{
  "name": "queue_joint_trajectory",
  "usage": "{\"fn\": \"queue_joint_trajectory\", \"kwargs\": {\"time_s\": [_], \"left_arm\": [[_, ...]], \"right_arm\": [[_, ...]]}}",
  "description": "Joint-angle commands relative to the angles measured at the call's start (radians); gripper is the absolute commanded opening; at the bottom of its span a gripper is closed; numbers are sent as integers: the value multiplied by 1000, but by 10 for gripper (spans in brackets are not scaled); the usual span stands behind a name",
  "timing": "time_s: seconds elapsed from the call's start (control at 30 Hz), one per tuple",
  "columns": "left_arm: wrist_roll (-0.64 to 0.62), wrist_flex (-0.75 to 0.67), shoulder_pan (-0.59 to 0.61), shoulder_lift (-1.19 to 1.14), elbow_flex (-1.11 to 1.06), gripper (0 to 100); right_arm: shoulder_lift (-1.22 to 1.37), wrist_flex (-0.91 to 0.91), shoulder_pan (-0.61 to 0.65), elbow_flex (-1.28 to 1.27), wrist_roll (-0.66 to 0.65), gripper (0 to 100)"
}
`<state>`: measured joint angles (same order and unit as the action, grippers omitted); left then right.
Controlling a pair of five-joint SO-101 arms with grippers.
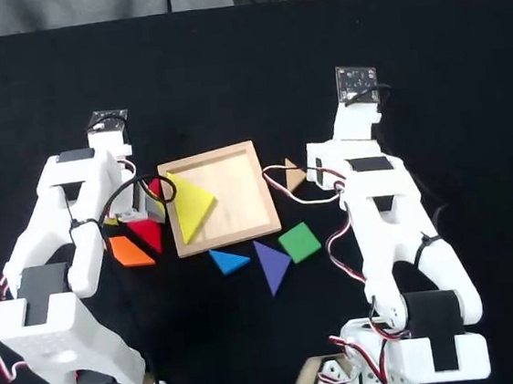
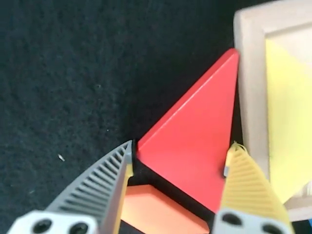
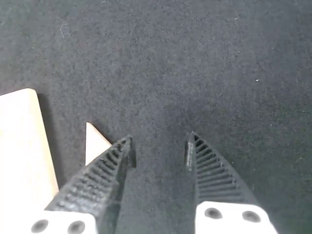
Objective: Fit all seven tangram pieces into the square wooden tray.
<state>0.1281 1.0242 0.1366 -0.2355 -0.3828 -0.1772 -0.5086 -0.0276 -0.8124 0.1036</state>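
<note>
The square wooden tray [image 1: 235, 162] lies mid-table between the arms, turned slightly off square to the table edges. The yellow triangle [image 1: 189, 206] is inside it, its long edge along the left wall and its square corner pointing toward the tray's middle.

The red triangle [image 2: 195, 141] lies on the black cloth [image 1: 463, 60] just beside the tray's left rim, with one side running along that rim. In the high view the left arm covers its middle. The left gripper [image 2: 180, 148] hangs right over it with the jaws spread, one fingertip at each side of the piece. Whether they press on it cannot be told.

The purple triangle [image 1: 271, 264] lies in front of the tray, tip toward the near edge. The orange piece [image 1: 131, 251] sits next to the red one, partly under the left arm. The green square [image 1: 299, 242] and the blue triangle [image 1: 229, 261] flank the purple one. The small pale wooden triangle [image 3: 95, 141] lies right of the tray, beside one finger of the right gripper [image 3: 159, 145], which is open over bare cloth.
</note>
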Motion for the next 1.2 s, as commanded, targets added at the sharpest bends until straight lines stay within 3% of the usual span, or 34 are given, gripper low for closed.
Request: {"fn": "queue_joint_trajectory", "kwargs": {"time_s": [0.0,0.1,0.2,0.43,0.67,0.97,1.17], "left_arm": [[-8,15,-1,72,79,227],[20,91,-8,161,116,227],[140,176,-31,265,153,227],[732,414,-136,388,237,227],[1014,368,-306,385,236,231],[1025,212,-426,170,255,232],[947,181,-463,83,318,232]], "right_arm": [[-47,17,11,8,-11,177],[-47,17,9,10,-11,177],[-47,17,9,10,-11,177],[-48,17,-14,12,-11,177],[-50,20,-91,15,12,177],[-48,78,-181,12,89,177],[-47,94,-183,7,89,177]]}}
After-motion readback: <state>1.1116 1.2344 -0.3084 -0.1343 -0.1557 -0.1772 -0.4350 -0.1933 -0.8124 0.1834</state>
